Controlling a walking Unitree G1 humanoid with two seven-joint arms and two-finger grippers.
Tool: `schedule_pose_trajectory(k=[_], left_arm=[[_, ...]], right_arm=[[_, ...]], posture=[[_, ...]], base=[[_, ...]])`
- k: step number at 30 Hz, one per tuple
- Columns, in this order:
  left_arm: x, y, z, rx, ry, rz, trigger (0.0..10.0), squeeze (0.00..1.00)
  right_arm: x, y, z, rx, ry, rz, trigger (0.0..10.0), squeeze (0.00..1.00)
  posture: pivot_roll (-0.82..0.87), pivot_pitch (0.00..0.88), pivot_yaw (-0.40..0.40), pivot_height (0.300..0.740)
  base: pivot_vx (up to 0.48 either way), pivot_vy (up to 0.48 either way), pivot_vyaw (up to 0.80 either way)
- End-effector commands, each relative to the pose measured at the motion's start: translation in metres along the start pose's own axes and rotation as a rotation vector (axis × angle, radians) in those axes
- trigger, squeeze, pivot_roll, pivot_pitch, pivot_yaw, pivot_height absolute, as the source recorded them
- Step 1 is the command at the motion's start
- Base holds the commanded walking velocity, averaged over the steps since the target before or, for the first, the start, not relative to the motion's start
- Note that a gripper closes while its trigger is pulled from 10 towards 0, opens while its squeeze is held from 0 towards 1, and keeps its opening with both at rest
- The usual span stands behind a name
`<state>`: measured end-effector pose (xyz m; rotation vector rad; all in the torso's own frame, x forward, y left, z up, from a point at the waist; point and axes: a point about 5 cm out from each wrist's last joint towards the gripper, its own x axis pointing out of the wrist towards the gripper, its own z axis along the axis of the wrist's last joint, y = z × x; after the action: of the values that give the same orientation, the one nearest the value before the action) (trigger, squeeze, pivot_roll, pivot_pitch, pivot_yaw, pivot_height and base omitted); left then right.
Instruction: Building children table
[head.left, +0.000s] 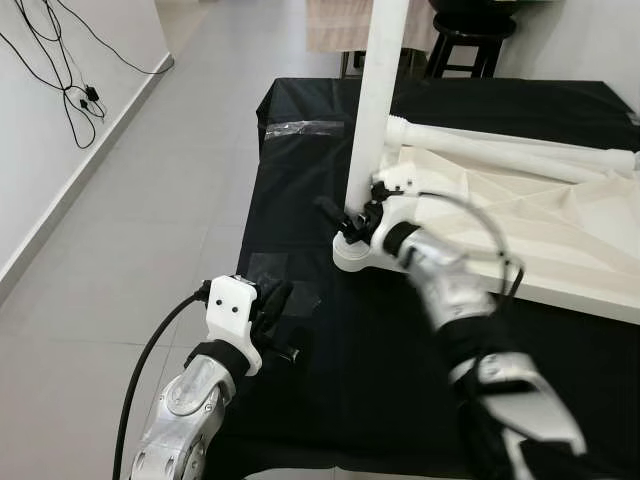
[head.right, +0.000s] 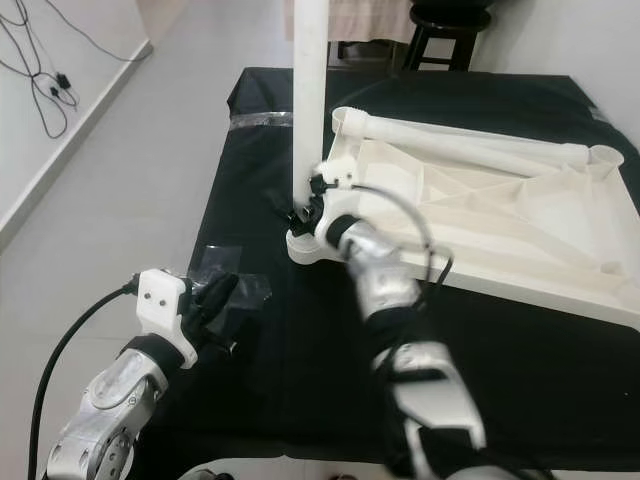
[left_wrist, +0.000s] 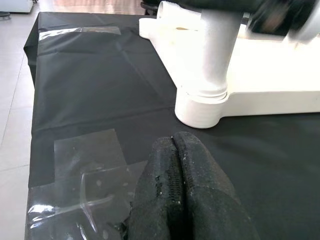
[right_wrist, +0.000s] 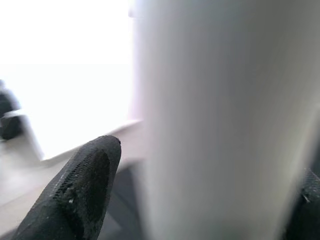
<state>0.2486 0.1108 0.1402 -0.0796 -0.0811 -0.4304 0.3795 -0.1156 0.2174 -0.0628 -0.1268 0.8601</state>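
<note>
White plastic tabletop lies upside down on a black sheet covering a table, ribs up, toward the right side. One white leg stands upright in the corner socket nearest the left edge of the tabletop. A second leg lies flat along the far edge of the tabletop. Clear tape patches stick to the sheet near the left front, another strip at the far left edge.

Right gripper sits at the base of the upright leg, one black finger on each side of it, jaws spread around the leg; wrist view shows the leg between them, blurred.

Left gripper rests low over the sheet near the tape, fingers pressed together, nothing between them.

Room: pale grey tiled floor, white wall on the left with black cables hanging, dark stool beyond the table.
</note>
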Motion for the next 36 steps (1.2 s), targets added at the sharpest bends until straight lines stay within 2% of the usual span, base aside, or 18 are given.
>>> schedule_pose_trajectory(k=[1, 7, 10, 13, 14, 16, 20, 23, 29, 33, 34, 35, 36], left_arm=[[-0.002, -0.003, -0.002, 0.0, 0.01, -0.025, 10.0, 0.0], [-0.002, -0.01, 0.001, 0.016, 0.001, -0.091, 10.0, 0.0], [-0.003, -0.012, 0.002, 0.041, -0.005, -0.098, 10.0, 0.0], [-0.003, -0.012, 0.002, 0.052, -0.007, -0.099, 10.0, 0.0], [-0.003, -0.012, 0.003, 0.05, -0.009, -0.095, 10.0, 0.0], [-0.003, -0.012, 0.003, 0.049, -0.01, -0.092, 10.0, 0.0], [-0.003, -0.01, 0.003, 0.036, -0.015, -0.085, 10.0, 0.0], [-0.003, -0.01, 0.003, 0.032, -0.015, -0.086, 10.0, 0.0], [-0.004, -0.009, 0.003, 0.016, -0.011, -0.099, 10.0, 0.0], [-0.004, -0.008, 0.003, 0.012, -0.006, -0.103, 10.0, 0.0], [-0.005, -0.006, 0.003, 0.009, -0.004, -0.102, 10.0, 0.0], [-0.005, -0.006, 0.003, 0.009, -0.004, -0.102, 10.0, 0.0], [-0.005, -0.005, 0.002, 0.006, -0.002, -0.099, 10.0, 0.0]], right_arm=[[0.001, 0.007, -0.009, 0.048, 0.015, 0.146, 10.0, 0.0], [-0.001, -0.001, -0.011, 0.099, 0.048, 0.175, 10.0, 0.0], [-0.004, -0.007, -0.018, 0.131, 0.086, 0.14, 10.0, 0.0], [-0.007, -0.009, -0.022, 0.137, 0.097, 0.156, 10.0, 0.0], [-0.01, -0.011, -0.027, 0.139, 0.114, 0.136, 0.0, 0.0], [-0.012, -0.012, -0.03, 0.139, 0.127, 0.119, 0.0, 0.0], [-0.026, -0.018, -0.045, 0.134, 0.171, 0.039, 0.0, 0.0], [-0.035, -0.02, -0.049, 0.133, 0.169, 0.039, 0.0, 0.0], [-0.064, -0.023, -0.055, 0.112, 0.147, 0.013, 0.0, 0.0], [-0.07, -0.021, -0.054, 0.099, 0.133, -0.045, 0.0, 0.0], [-0.07, -0.013, -0.058, 0.095, 0.138, -0.092, 0.0, 0.0], [-0.07, -0.013, -0.058, 0.095, 0.138, -0.092, 0.0, 0.0], [-0.062, -0.003, -0.068, 0.125, 0.138, -0.446, 0.0, 0.0]], posture=[[0.1, 0.124, -0.025, 0.74], [0.11, 0.122, -0.029, 0.74], [0.11, 0.122, -0.029, 0.74], [0.11, 0.122, -0.03, 0.74], [0.1, 0.124, -0.028, 0.74], [0.1, 0.124, -0.028, 0.74], [0.07, 0.132, -0.021, 0.74], [0.05, 0.138, -0.014, 0.74], [0.02, 0.153, 0.012, 0.74], [0.02, 0.155, 0.014, 0.74], [0.01, 0.157, 0.013, 0.74], [0.01, 0.157, 0.013, 0.74], [0.01, 0.155, 0.019, 0.74]], base=[[0.0, 0.0, 0.0], [0.0, 0.0, 0.0], [0.0, 0.0, 0.0], [0.0, 0.0, 0.0], [0.0, 0.0, 0.0], [0.0, 0.0, 0.0], [0.0, 0.0, 0.0], [0.0, 0.0, 0.0], [0.0, 0.0, 0.0], [0.0, 0.0, 0.0], [0.0, 0.0, 0.0], [0.0, 0.0, 0.0], [0.0, 0.0, 0.0]])
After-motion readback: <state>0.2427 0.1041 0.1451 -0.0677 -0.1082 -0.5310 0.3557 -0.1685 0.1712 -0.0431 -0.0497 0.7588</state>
